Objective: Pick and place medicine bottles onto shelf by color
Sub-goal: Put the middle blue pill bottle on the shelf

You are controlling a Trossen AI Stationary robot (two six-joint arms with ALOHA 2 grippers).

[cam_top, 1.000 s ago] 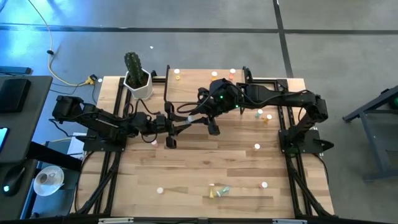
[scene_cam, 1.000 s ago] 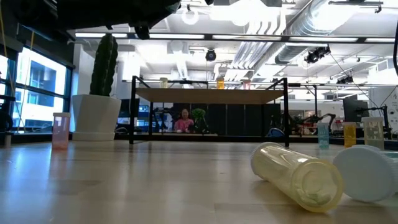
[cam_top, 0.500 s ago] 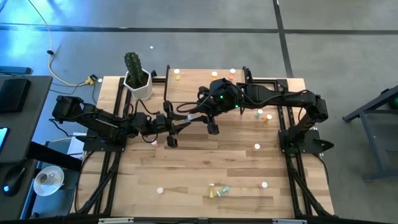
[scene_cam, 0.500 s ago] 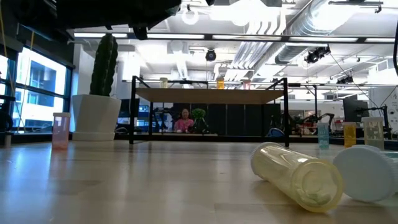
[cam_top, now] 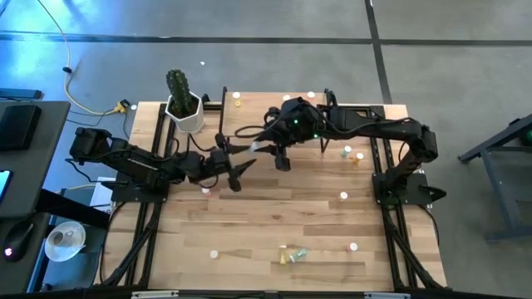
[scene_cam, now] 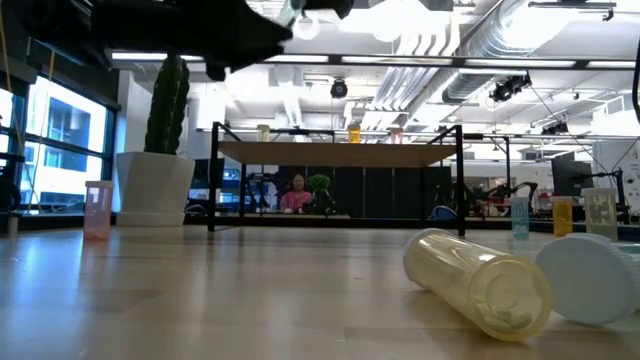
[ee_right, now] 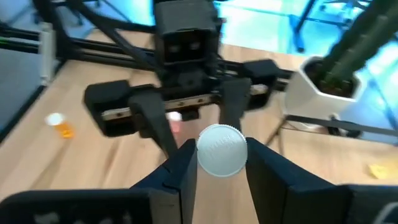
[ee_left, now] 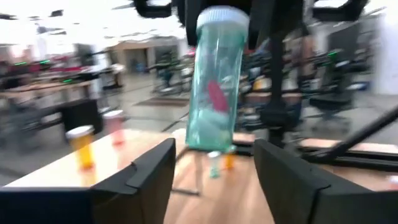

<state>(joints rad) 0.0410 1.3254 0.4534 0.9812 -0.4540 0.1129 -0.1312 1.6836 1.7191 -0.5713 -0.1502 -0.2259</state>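
Note:
A green medicine bottle [ee_left: 217,93] with a white cap hangs above the table's middle, with my right gripper [ee_right: 221,163] shut on it. My left gripper [ee_left: 214,155] stands open just left of it, one finger on either side of the bottle's bottom end and apart from it. In the high view the two grippers meet in front of the shelf [cam_top: 274,116], a low wood board on black legs that carries a few small bottles. Other bottles stand or lie scattered on the table, such as a pair [cam_top: 291,256] near the front. My right gripper pinches the green bottle at its white-cap end [ee_right: 221,149] between its two fingers, which reach in from the table's right side. The cap faces back toward the wrist, so the bottle lies along the fingers. It is lifted clear of the table.
A white cactus pot [cam_top: 184,110] stands at the far left corner beside the shelf. Loose bottles lie right of the shelf [cam_top: 353,154], at mid right [cam_top: 343,196] and near the front [cam_top: 214,254]. In the low view a yellow bottle [scene_cam: 480,282] lies on its side.
My left gripper has opened and let go of the green bottle, which stays in my right gripper. My right gripper has drawn a little toward the table's far edge with the bottle.

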